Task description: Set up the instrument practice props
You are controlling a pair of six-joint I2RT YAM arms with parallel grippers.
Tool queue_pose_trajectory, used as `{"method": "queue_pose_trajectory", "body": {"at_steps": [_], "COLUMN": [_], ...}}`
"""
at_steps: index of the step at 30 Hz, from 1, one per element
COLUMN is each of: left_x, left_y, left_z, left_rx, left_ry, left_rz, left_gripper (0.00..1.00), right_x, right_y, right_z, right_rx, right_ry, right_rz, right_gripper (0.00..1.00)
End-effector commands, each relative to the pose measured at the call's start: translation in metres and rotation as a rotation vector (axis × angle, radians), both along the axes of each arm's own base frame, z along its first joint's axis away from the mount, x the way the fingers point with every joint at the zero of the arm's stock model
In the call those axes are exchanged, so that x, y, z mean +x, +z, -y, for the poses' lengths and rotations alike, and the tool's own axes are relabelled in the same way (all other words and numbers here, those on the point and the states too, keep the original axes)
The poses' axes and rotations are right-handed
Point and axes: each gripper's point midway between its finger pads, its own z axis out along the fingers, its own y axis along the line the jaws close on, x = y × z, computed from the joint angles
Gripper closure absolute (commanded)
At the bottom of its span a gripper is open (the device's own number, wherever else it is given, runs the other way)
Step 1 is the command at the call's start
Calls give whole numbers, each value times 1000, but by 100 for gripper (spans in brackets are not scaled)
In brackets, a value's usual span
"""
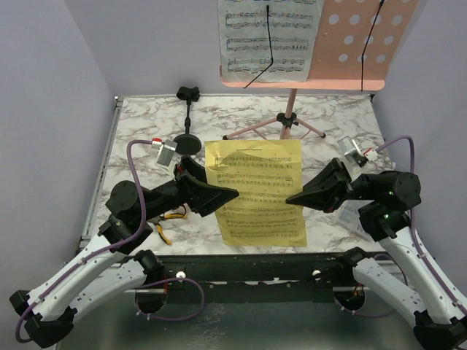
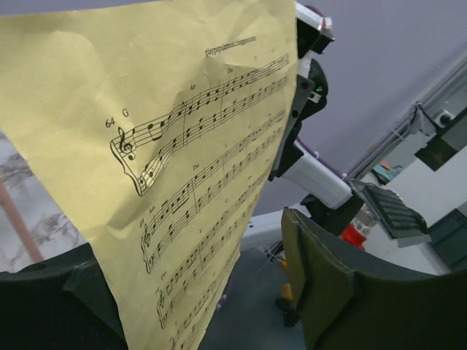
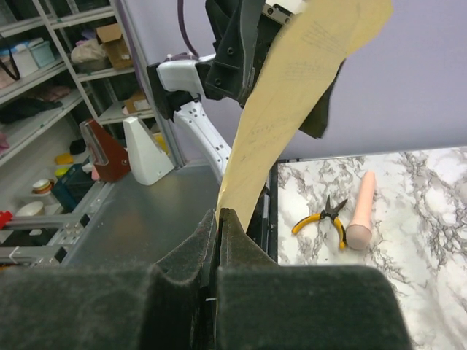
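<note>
Midair: yellow page [image 1: 255, 193] between both arms

The marble surface [image 1: 139, 124] is carrying the pink stand desk [image 1: 357, 44] at its far edge. The yellow page is hanging above the surface. The right gripper [image 1: 295, 197] jaws are clamping its right edge. The left gripper [image 1: 232, 194] jaws are gaping wide, with the left edge lying between them.

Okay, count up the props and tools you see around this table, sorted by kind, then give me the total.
2 sheet-music pages: yellow page, white page
1 music stand
1 microphone stand
1 toy microphone
1 pliers
Total: 6
</note>
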Motion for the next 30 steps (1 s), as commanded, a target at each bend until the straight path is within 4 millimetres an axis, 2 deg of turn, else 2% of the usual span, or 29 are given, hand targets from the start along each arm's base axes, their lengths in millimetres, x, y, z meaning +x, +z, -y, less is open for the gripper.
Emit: {"method": "queue_pose_trajectory", "body": {"at_steps": [1,7,10,15,16,18,21,27,30], "left_x": [-26,-22,-13,-7,-5,-4,-2,0,10], "left_y": [33,33,31,32,32,33,32,37,33], "left_z": [0,0,-4,-8,-8,-7,-6,4,6], "left_rx": [-148,-179,-215,-239,-239,-241,-238,-210,-163], "left_ry": [-138,-125,-73,-30,-23,-19,-17,-45,8], "left_rz": [69,53,22,28,26,23,23,40,54], "left_gripper": [36,54,68,68,66,53,53,87,100], "right_x": [5,23,30,38,40,42,41,41,53], "right_y": [14,15,15,17,18,18,17,19,15], "right_z": [4,7,9,10,11,12,12,11,12], "right_rx": [51,137,168,158,158,155,165,160,144], "right_ry": [-89,-197,-248,-296,-309,-321,-318,-310,-370], "right_rz": [18,-37,-48,-46,-41,-40,-46,-48,-57], "right_gripper": [99,100,100,99,99,99,99,100,99]}}
